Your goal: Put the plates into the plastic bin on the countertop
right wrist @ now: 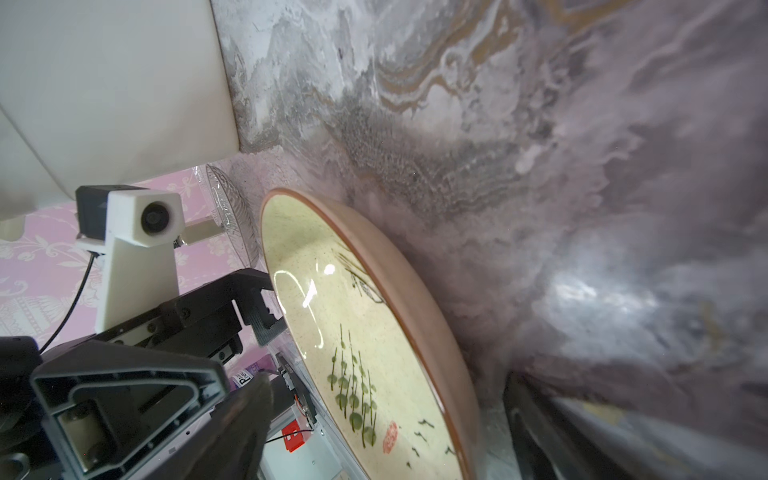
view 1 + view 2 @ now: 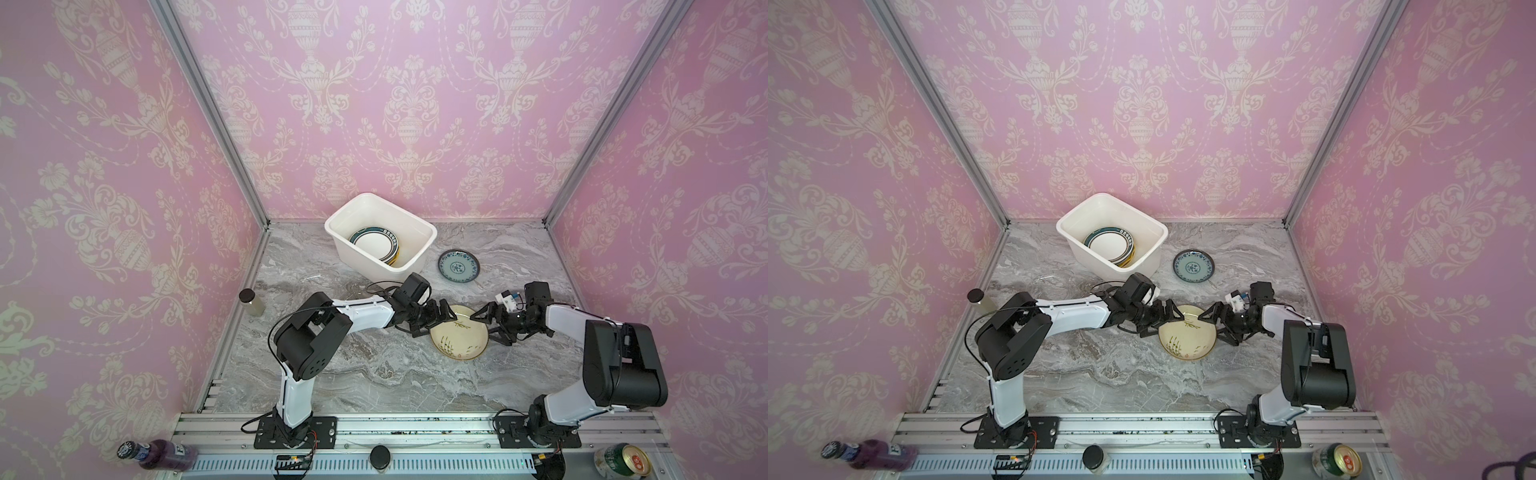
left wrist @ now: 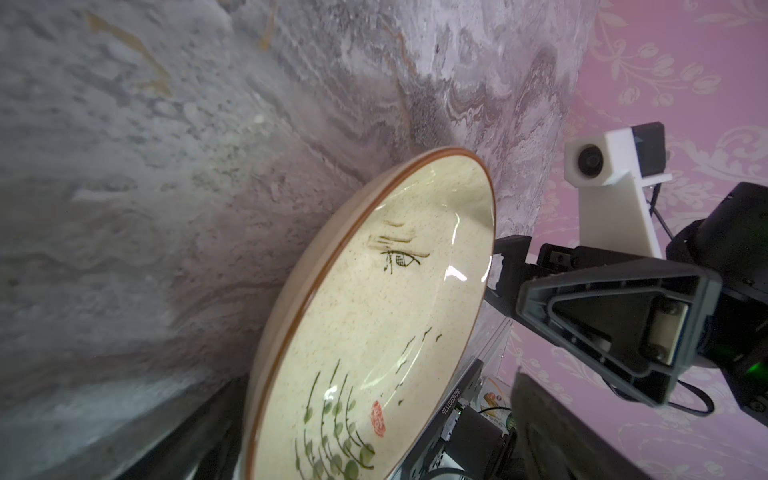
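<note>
Pink wallpaper walls [image 2: 415, 104] with cream urn-and-garland pattern; aluminium corner posts [image 2: 209, 104]; ribbed rail [image 2: 415, 424] in front

Bin [image 2: 415, 259] sits at the back of the surface [image 2: 374, 374] with a stack of plates [image 2: 374, 245] in it, small plate [image 2: 458, 266] just right of it, big plate [image 2: 459, 336] out front, jar [image 2: 251, 303] far left.
</note>
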`<state>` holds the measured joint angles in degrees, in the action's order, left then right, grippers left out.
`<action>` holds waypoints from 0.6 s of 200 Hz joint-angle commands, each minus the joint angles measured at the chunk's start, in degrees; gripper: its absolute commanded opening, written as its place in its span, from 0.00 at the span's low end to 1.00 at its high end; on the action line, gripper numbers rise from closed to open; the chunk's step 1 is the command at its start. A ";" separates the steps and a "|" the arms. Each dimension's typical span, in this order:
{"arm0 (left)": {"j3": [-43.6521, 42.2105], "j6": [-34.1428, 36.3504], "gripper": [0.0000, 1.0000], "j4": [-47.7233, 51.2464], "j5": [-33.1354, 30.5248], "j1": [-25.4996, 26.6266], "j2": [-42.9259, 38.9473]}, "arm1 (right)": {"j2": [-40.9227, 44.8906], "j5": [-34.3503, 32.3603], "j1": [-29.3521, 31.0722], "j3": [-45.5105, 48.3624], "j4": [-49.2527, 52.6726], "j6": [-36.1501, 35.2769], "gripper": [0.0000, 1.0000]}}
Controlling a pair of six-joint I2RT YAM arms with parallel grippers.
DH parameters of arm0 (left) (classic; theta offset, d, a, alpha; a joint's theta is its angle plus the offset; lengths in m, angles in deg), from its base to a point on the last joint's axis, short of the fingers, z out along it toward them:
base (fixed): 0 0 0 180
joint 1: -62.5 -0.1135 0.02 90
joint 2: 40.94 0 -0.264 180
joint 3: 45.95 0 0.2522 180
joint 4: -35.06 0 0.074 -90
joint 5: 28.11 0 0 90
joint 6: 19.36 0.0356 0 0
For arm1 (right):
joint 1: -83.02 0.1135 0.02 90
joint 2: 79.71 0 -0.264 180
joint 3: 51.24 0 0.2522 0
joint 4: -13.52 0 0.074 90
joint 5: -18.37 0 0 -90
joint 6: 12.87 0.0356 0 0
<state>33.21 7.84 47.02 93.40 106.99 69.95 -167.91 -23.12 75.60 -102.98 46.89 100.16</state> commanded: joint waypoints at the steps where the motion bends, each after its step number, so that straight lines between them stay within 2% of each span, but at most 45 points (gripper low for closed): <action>1: -0.63 -1.77 0.99 -3.37 1.97 0.51 0.75 | -1.01 1.90 -0.13 1.50 -2.35 1.13 0.87; 69: -0.94 -2.56 0.99 -4.90 2.50 1.08 1.24 | 5.84 5.24 0.50 3.58 -6.20 6.05 0.84; 120: -0.81 -2.74 0.99 -5.07 2.51 1.13 1.36 | 7.19 5.98 3.73 3.80 -6.00 6.86 0.72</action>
<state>32.30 6.22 44.97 93.75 107.36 70.49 -161.68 -20.84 76.93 -99.48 41.06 105.89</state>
